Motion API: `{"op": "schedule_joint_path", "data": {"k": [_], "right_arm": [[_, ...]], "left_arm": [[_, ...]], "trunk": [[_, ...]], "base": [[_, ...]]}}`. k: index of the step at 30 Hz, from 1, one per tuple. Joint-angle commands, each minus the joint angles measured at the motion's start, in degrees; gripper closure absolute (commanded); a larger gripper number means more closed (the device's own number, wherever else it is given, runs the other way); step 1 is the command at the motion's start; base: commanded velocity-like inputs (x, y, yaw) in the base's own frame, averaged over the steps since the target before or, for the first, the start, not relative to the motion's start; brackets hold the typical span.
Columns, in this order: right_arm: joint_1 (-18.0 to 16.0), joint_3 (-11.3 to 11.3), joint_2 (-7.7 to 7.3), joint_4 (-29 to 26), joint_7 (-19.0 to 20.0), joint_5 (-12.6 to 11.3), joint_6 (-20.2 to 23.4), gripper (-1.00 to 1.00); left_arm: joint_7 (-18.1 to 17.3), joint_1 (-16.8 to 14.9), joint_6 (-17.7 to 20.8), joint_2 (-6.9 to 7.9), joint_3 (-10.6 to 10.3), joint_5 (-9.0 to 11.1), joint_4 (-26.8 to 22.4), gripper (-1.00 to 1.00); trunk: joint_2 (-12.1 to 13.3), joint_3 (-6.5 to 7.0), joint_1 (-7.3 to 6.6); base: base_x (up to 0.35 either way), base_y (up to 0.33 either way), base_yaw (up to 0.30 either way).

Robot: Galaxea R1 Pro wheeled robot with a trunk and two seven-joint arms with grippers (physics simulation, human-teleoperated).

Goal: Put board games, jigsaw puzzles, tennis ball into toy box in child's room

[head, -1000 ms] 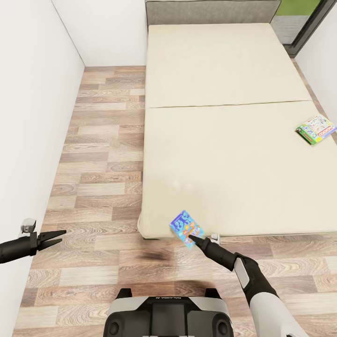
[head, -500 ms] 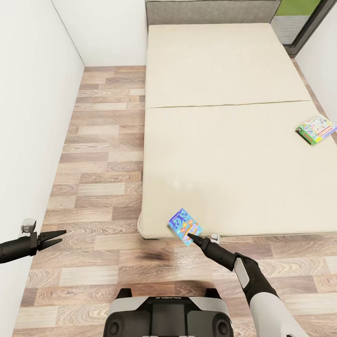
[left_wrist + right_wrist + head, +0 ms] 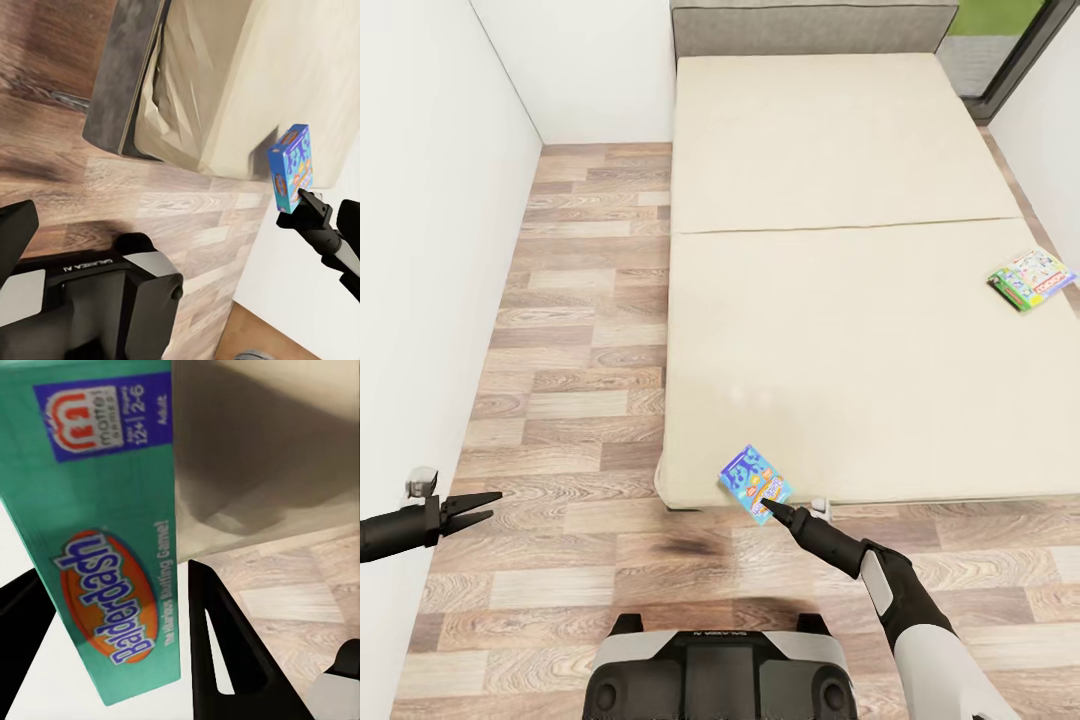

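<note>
Holding the blue game box pinched in my right gripper at the foot of the bed; left gripper hangs open and empty. The green-edged game lies on the mattress, so I judge most of the job remains
</note>
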Motion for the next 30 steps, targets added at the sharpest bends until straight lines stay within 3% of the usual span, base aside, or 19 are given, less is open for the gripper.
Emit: {"op": "schedule_joint_path", "data": {"k": [1,30], "right_arm": [[-0.03,-0.27,0.06,-0.05,0.17,0.06,0.38,1.0],[0.74,0.44,-0.01,-0.77,4.3,0.1,-0.33,1.0]], "left_arm": [[-0.23,-0.02,0.6,0.01,0.02,-0.05,0.01,-1.0],[-0.26,-0.11,0.7,0.0,0.02,-0.08,0.01,-1.0]], "trunk": [[0.39,0.16,-0.22],[12.02,5.37,-6.59]], "base": [[0.0,0.0,0.0],[0.0,0.0,0.0]]}}
